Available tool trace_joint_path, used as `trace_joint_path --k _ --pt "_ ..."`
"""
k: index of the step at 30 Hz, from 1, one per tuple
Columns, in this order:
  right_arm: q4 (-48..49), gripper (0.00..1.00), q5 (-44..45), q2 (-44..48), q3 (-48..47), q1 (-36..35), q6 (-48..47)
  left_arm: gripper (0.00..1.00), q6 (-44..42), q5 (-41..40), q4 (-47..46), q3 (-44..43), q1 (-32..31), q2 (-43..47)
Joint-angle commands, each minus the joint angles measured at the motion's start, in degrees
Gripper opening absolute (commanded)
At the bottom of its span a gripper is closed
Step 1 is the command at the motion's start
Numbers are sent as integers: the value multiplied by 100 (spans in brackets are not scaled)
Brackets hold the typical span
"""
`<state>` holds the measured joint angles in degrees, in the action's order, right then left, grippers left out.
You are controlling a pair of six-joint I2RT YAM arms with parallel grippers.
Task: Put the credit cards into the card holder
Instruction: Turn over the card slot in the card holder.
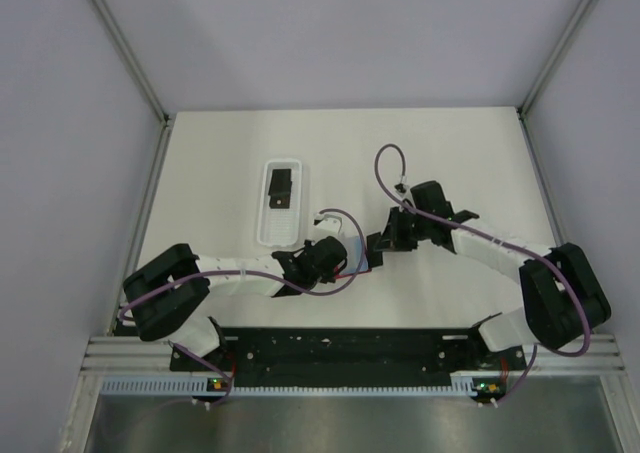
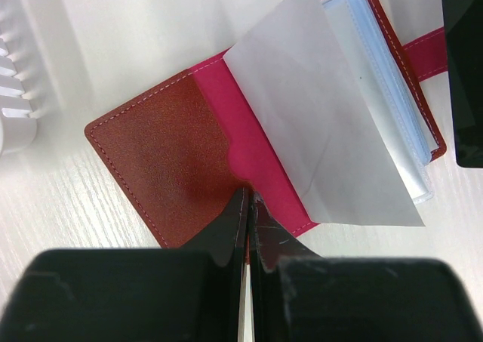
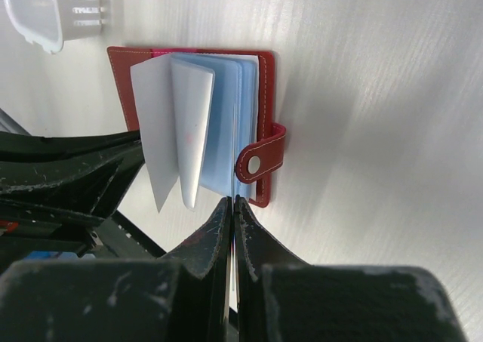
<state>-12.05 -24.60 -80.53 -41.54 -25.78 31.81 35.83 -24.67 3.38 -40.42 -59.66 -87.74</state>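
Lying open near the middle of the table's (image 1: 450,153) near edge, the card holder (image 2: 166,153) has its pale pages fanned up. The left gripper (image 2: 249,196) pinches the edge of its red cover. The right gripper (image 3: 232,201), jaws pressed together, sits just beside the tab side; whether it grips anything I cannot tell. A credit card (image 1: 282,188) lies in the white tray (image 1: 280,241), left of centre.

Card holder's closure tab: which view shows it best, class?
Right wrist: the whole closure tab and its snap face the camera. Left wrist catches only a red strip; top external shows it too small to tell.
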Motion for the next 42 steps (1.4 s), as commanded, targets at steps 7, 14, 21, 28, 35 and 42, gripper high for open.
trace_joint_path --k 7,14,21,28,35,42 --pt "-8 0 -282 -340 -416 47 -114 0 -68 32 -206 17 7 91" --pt "19 0 -274 -683 -408 38 -114 0 -94 41 -180 -44 7 117" --pt "133 0 -308 -823 -355 47 -96 0 -138 41 -144 -115 16 152" --pt "335 0 -519 -912 -276 29 -52 0 -208 67 -144 -220 16 144" --pt "441 0 -599 -955 -214 29 -17 0 -182 102 -153 -212 16 117" --pt "450 0 -528 -911 -197 38 18 0 -165 111 -171 -150 7 117"
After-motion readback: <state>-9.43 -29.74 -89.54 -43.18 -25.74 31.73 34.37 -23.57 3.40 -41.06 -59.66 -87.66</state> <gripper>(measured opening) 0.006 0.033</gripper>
